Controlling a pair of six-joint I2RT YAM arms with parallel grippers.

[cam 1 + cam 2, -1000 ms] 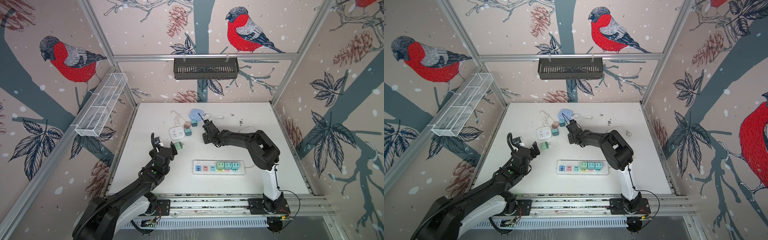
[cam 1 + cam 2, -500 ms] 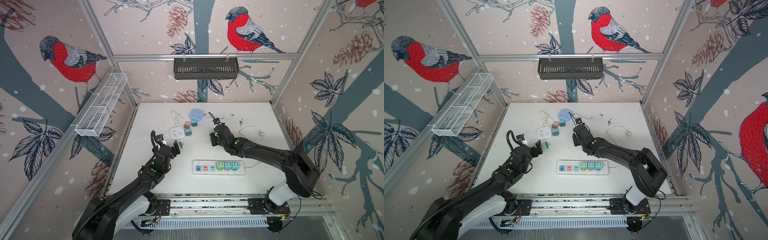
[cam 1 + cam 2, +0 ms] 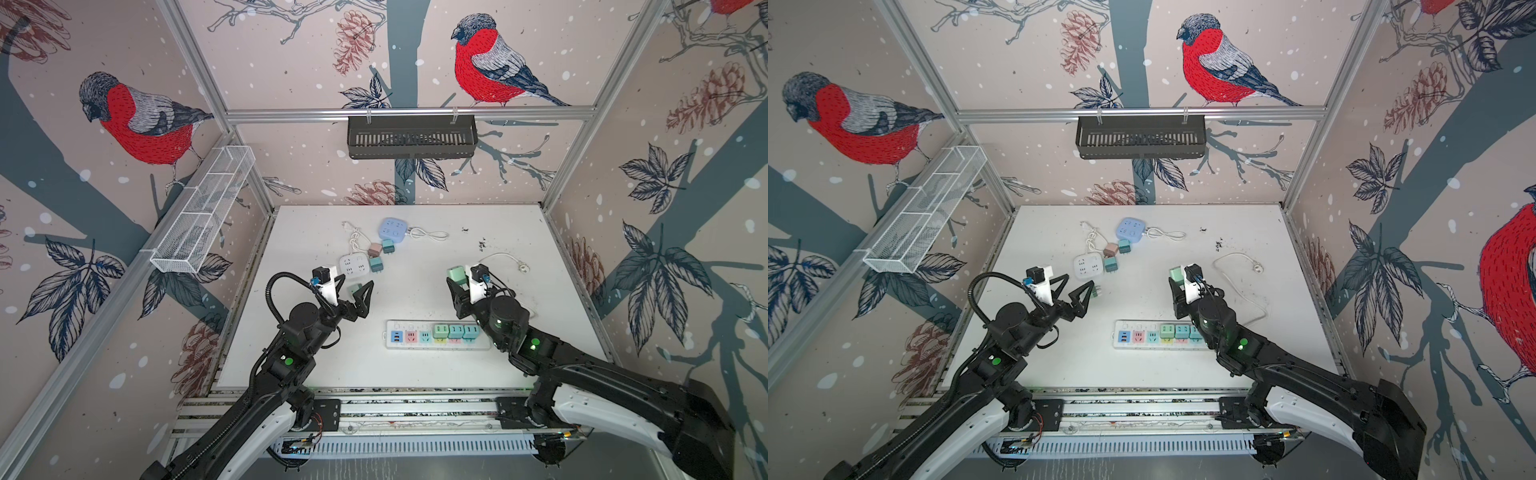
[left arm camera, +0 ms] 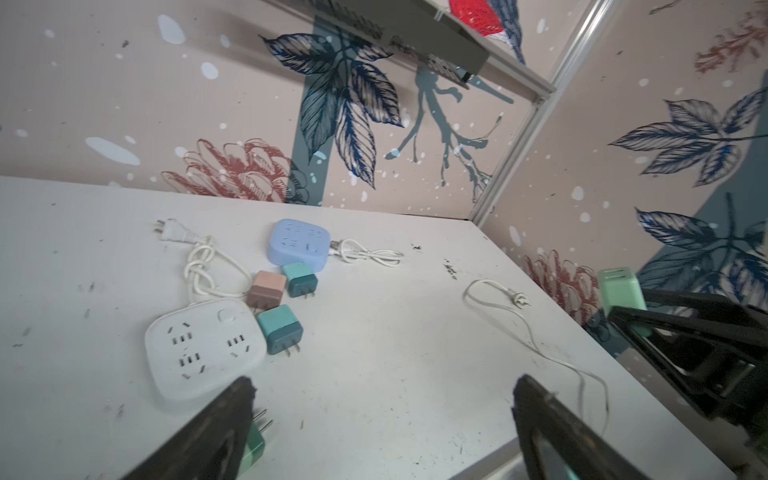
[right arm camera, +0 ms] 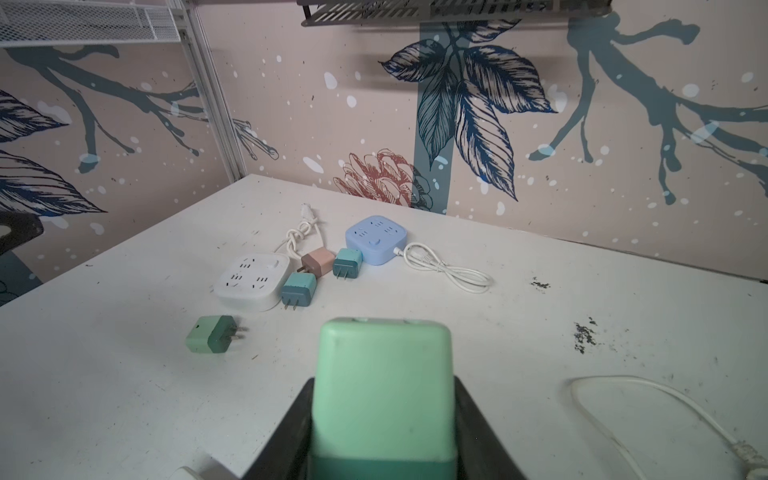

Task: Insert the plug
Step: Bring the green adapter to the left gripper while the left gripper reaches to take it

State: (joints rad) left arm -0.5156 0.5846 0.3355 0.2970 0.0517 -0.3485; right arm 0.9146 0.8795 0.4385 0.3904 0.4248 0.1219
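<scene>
Three seated plugs (image 3: 456, 331) already fill the 3 o'clock end of the power strip (image 3: 409, 337) at 6 o'clock on the bench (image 3: 415, 374). The right claw (image 3: 457, 286) is clamped on a mint plug (image 5: 380, 386) held above the bench toward 2 o'clock, so carrying it to a free socket and pressing it home looks to be what is left. The left claw (image 3: 1079, 280) hangs with fingers spread by a loose green plug (image 5: 212, 334) at 9 o'clock, on a scuffed, speckled white surface walled by bullfinch wallpaper (image 3: 482, 70).
</scene>
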